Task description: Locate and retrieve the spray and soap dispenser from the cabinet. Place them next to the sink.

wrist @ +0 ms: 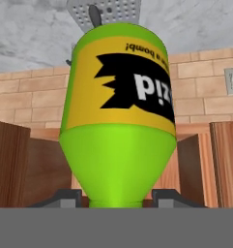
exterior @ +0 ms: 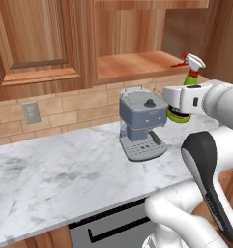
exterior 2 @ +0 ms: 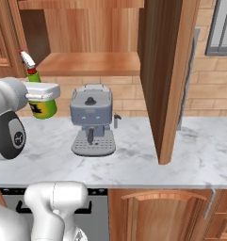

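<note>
My gripper (exterior: 183, 100) is shut on the spray (exterior: 191, 79), a bright green bottle with a yellow-black label, white trigger head and red nozzle. I hold it upright in the air over the marble counter, just right of the coffee machine in the left base view. In the right base view the spray (exterior 2: 42, 109) hangs left of the machine, with the gripper (exterior 2: 41, 92) clamped around its upper body. The hand view shows the spray (wrist: 119, 121) close up between the fingertips (wrist: 65, 198). The cabinet's open shelf niche (exterior: 137, 64) is bare behind it. The soap dispenser and the sink are out of view.
A grey coffee machine (exterior 2: 91, 120) stands on the marble counter (exterior: 55, 169) right beside the held bottle. A tall wooden panel (exterior 2: 166, 80) juts out over the counter to the right. A wall outlet (exterior: 31, 112) is on the brick backsplash. A dishwasher front (exterior: 108, 230) sits below the counter.
</note>
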{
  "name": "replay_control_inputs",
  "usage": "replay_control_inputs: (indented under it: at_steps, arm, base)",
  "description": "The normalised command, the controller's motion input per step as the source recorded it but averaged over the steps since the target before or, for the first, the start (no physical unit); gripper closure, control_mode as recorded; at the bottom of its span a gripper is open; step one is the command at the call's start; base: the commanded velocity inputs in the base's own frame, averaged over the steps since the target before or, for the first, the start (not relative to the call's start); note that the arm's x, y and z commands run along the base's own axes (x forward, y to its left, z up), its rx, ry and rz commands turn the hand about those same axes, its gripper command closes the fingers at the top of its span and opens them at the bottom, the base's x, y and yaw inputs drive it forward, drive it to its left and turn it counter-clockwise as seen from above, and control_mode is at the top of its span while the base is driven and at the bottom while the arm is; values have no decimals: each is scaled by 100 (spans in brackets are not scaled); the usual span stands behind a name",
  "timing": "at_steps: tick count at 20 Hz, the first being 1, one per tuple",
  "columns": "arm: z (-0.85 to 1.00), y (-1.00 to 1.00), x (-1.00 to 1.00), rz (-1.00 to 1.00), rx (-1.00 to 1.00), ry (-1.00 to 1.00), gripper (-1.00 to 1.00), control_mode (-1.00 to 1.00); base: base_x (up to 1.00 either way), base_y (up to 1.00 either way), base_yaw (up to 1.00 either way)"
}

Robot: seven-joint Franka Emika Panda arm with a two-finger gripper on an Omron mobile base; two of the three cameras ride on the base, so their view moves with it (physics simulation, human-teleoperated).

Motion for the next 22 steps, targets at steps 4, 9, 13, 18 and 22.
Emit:
replay_control_inputs:
  at_steps: [4, 9, 13, 18, 22]
  arm:
    - [0, 0, 0, 0, 0, 0, 100, 100]
    - [0, 0, 0, 0, 0, 0, 100, 100]
    - [0, 0, 0, 0, 0, 0, 100, 100]
    - [0, 0, 0, 0, 0, 0, 100, 100]
    - [0, 0, 0, 0, 0, 0, 100, 100]
  base:
    - [-42, -13, -1]
    - [-33, -3, 0]
    - [-33, 0, 0]
    - [-35, -1, 0]
    - [-38, -1, 0]
